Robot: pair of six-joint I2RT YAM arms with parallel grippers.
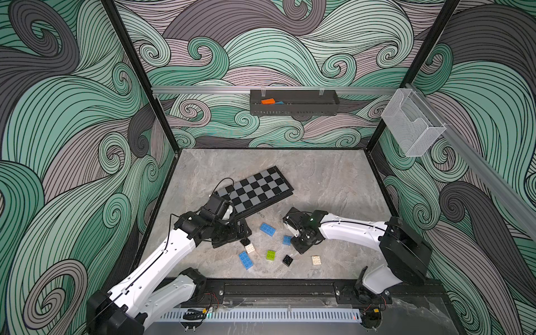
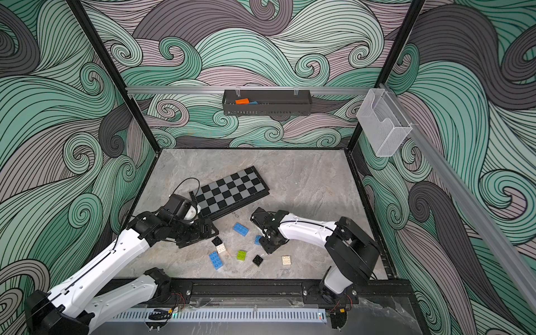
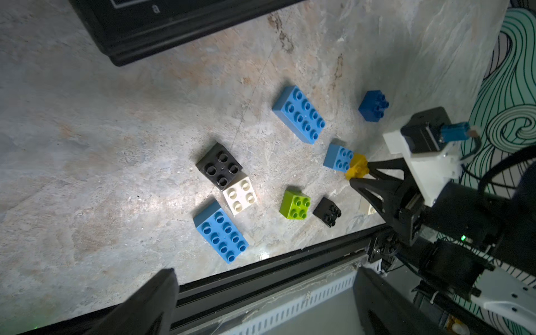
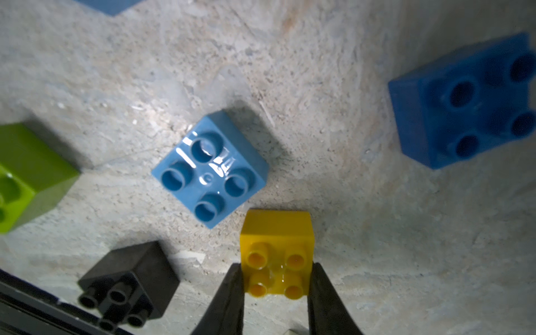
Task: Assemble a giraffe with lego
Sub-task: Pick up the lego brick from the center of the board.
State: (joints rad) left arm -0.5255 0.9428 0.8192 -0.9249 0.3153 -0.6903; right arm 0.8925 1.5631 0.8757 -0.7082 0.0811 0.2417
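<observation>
Yellow brick (image 4: 277, 232) is clamped between the dark fingers (image 4: 229, 293) of the right pincer (image 4: 277, 268), jaws pressed to its two sides, down at the grey stone-look table (image 1: 319, 179). Just beside it lies a small light blue brick (image 4: 210, 171); a dark blue brick (image 4: 464, 101) sits farther off. The left pincer (image 3: 264, 271) hangs spread wide and holds nothing. The rest of the lego (image 1: 287, 260) lies loose on the table between the two arms, on the robot's side of the chequered board (image 1: 255, 188): two light blue oblong bricks (image 1: 267, 229) well apart, a lime green brick (image 1: 271, 254), a white brick (image 1: 316, 260), a black brick, and a second black brick (image 1: 245, 241) touching another white one (image 1: 250, 248)
</observation>
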